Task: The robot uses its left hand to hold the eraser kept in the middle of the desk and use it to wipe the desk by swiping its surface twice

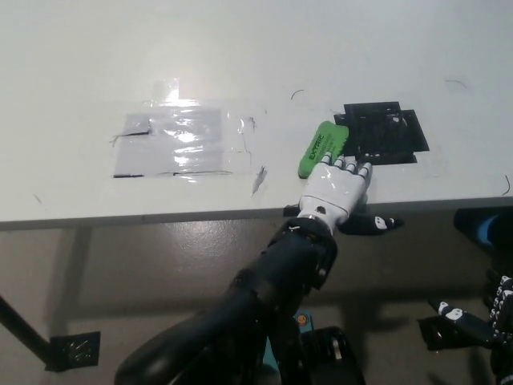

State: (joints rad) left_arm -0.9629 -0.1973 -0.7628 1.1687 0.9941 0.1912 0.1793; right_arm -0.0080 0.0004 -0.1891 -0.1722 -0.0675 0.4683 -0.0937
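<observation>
One eraser [322, 147], green, lies flat near your desk's [240, 48] front edge, touching the black taped square [385, 132]. Your left hand [341, 191] lies just in front of it, fingers [346, 166] extended over its near end, grip unclear. Right hand [461, 319] rests below the desk's right corner.

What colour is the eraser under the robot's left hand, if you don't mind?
Bright green eraser, clearest in the head view.

The flat white desk top [240, 48] looks smooth and matt, like laminate. A clear rectangular patch of plastic film [172, 144] on it is glossy and wrinkled, catching glare. The black square of tape strips [383, 132] has a slight sheen. The green oblong eraser [321, 146] looks smooth, possibly plastic-cased. The white left hand [337, 191] is hard, smooth plastic.
</observation>
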